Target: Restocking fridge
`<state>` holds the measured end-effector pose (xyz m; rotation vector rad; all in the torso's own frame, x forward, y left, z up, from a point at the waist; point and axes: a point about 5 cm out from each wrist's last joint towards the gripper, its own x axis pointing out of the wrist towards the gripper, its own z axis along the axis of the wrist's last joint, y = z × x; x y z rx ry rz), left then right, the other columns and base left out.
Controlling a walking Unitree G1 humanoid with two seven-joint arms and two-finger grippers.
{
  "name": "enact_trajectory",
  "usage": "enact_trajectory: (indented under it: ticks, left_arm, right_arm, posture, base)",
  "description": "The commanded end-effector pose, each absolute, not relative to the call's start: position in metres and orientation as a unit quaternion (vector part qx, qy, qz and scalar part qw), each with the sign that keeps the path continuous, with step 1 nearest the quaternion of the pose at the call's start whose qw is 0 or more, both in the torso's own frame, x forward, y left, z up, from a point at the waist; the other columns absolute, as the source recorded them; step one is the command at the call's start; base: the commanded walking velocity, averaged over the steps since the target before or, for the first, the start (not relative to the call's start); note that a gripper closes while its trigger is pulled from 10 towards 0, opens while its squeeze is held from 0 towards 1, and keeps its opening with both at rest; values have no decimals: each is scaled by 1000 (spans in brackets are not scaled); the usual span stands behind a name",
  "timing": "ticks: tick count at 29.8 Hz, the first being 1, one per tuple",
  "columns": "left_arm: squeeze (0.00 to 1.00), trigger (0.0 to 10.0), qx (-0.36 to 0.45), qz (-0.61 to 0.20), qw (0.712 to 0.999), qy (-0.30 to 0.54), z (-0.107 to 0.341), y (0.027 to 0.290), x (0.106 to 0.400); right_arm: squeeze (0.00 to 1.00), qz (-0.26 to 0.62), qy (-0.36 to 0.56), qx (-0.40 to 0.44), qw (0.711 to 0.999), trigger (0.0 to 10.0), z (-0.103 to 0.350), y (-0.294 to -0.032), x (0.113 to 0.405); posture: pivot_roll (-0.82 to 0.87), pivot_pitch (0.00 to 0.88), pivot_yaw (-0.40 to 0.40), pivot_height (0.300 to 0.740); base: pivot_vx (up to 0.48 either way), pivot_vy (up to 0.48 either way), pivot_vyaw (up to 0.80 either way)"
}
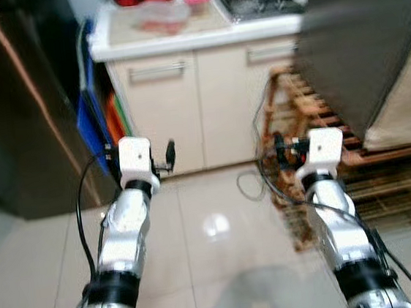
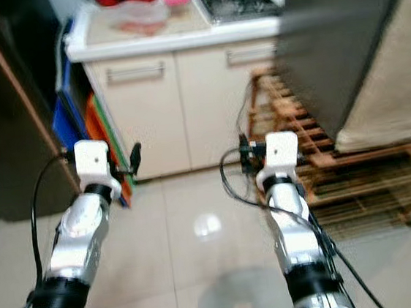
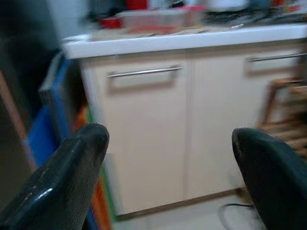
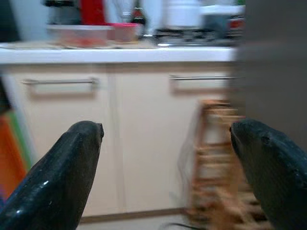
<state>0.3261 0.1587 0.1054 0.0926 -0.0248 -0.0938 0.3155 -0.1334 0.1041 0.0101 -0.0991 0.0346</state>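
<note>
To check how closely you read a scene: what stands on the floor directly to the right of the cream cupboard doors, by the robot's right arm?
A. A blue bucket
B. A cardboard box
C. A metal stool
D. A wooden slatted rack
D. A wooden slatted rack stands against the cupboard, just ahead of the right gripper, with its brown slats and shelves plain in both eye views.

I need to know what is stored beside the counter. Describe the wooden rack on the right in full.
The wooden rack is a low shelf unit of light brown slats, standing on the pale tiled floor to the right of the cream cabinet. Its slatted tiers look bare. A large dark, blurred panel hangs over its top. Black cables trail at its left end. The picture is blurred, so joints are unclear.
</note>
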Motion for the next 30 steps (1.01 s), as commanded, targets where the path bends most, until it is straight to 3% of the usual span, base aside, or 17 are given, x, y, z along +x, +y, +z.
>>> enact_trajectory:
  ticks: [1,30]
  left_arm:
    - [0,10000,47,-59,997,-18,110,152,330]
    - [0,10000,7,-37,998,-40,114,162,325]
  right_arm:
    - [165,6,-47,1,999,10000,102,-141,316]
    - [173,21,-64,8,998,10000,107,-133,314]
  posture:
    - [-69,5,31,740]
    - [-38,0,10,740]
  base:
    - [450,0,0]
    - [452,0,0]
